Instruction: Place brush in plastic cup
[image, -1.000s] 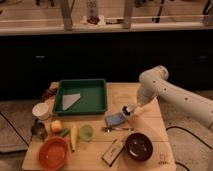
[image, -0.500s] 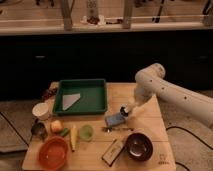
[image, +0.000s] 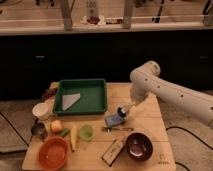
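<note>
My gripper hangs at the end of the white arm that comes in from the right. It is low over the middle of the wooden table, just above a blue object. A dark round head with a short pale stem, which looks like the brush, sits right at the gripper's tip. I cannot tell if it is held. The light-green plastic cup stands upright to the lower left of the gripper, a short way from it.
A green tray holding a white cloth is at the back left. White cup, dark metal cup and orange bowl line the left side. A silver fork, dark bowl and a wooden block lie in front.
The arm's elbow has swung a little to the left. The gripper has stayed over the blue object, shifting only slightly left.
</note>
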